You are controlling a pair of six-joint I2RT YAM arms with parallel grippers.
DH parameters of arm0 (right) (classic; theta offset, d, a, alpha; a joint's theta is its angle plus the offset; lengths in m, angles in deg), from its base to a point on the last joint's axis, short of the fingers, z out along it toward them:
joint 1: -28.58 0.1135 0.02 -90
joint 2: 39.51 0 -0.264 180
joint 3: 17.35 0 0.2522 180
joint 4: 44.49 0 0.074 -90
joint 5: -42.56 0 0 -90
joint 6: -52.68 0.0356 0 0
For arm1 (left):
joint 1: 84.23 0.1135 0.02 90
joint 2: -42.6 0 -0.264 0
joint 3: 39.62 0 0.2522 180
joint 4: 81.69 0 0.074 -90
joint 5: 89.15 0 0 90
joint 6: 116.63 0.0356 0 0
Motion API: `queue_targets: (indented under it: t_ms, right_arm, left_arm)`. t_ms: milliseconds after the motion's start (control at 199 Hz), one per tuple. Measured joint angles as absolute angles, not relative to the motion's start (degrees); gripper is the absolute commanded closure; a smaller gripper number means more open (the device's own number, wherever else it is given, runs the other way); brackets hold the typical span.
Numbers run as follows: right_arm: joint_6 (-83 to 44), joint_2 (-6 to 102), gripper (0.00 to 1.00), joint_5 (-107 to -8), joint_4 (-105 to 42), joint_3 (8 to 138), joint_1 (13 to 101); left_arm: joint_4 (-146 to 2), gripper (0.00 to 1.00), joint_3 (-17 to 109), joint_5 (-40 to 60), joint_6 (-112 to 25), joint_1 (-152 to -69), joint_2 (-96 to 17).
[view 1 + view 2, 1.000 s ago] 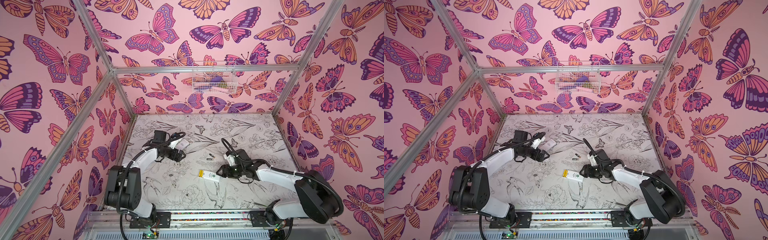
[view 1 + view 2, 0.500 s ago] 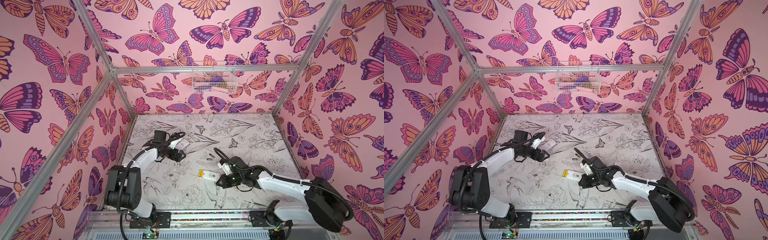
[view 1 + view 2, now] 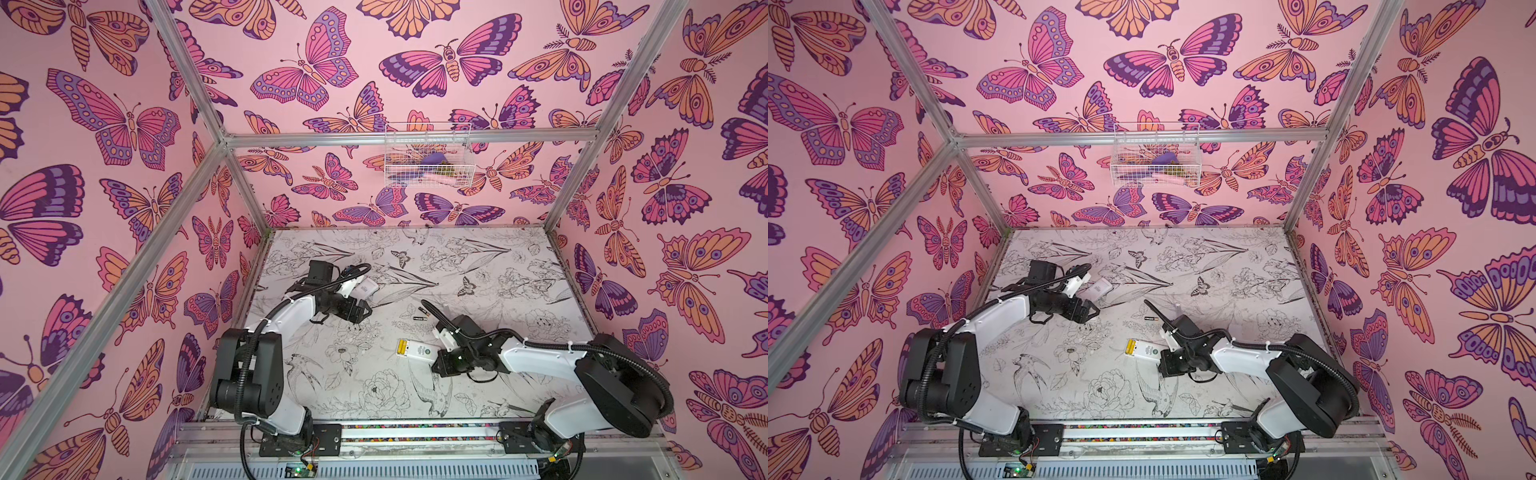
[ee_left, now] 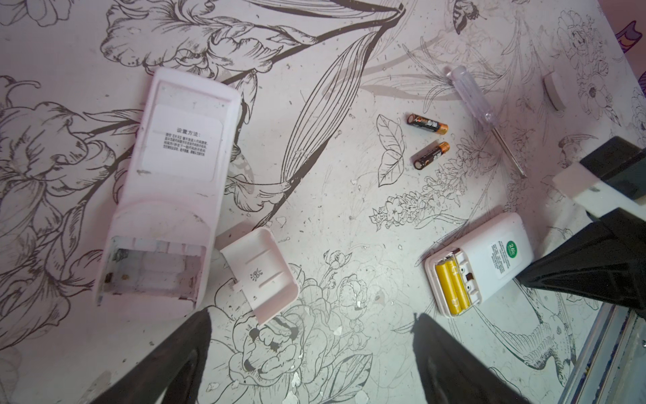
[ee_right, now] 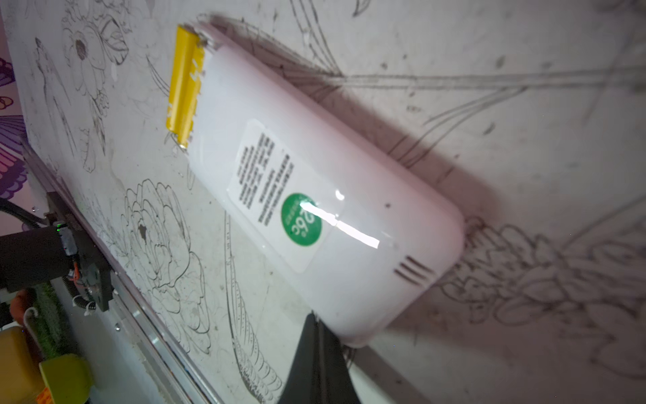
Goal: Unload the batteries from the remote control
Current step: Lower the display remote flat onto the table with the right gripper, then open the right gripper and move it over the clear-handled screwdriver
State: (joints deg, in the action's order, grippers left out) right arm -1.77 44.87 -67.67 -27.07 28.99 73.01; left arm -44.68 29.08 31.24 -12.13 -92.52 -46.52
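A small white remote control [image 3: 420, 351] [image 5: 349, 280] lies back up, and two yellow batteries [image 4: 451, 286] [image 5: 185, 87] sit in its uncovered bay. My right gripper [image 5: 316, 335] [image 3: 435, 368] is shut and empty, its tips touching the remote's far end. Two black batteries [image 4: 428, 124] [image 4: 431, 155] lie loose on the table. A larger pinkish remote [image 4: 174, 175] has an empty bay, with its cover [image 4: 260, 276] beside it. My left gripper [image 4: 311, 349] [image 3: 363, 309] hovers open just short of that cover.
A clear-handled screwdriver [image 4: 479, 108] lies past the black batteries, and a second small cover [image 4: 554, 92] lies beyond it. A wire basket [image 3: 428, 160] hangs on the back wall. The metal front rail [image 5: 140, 314] runs close to the small remote.
My right gripper has closed, and its arm has swung toward the front rail, tips now at the small remote's end. The remote and the left arm have stayed put.
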Motion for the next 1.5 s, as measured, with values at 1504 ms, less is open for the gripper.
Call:
queue_targets:
  t_ms: [1504]
  right_arm:
    - [-16.2, 66.7, 1.0, -71.5, -28.2, 54.8, 69.6]
  left_arm:
    - [-43.9, 0.07, 29.3, 31.0, -10.4, -92.6, -47.1]
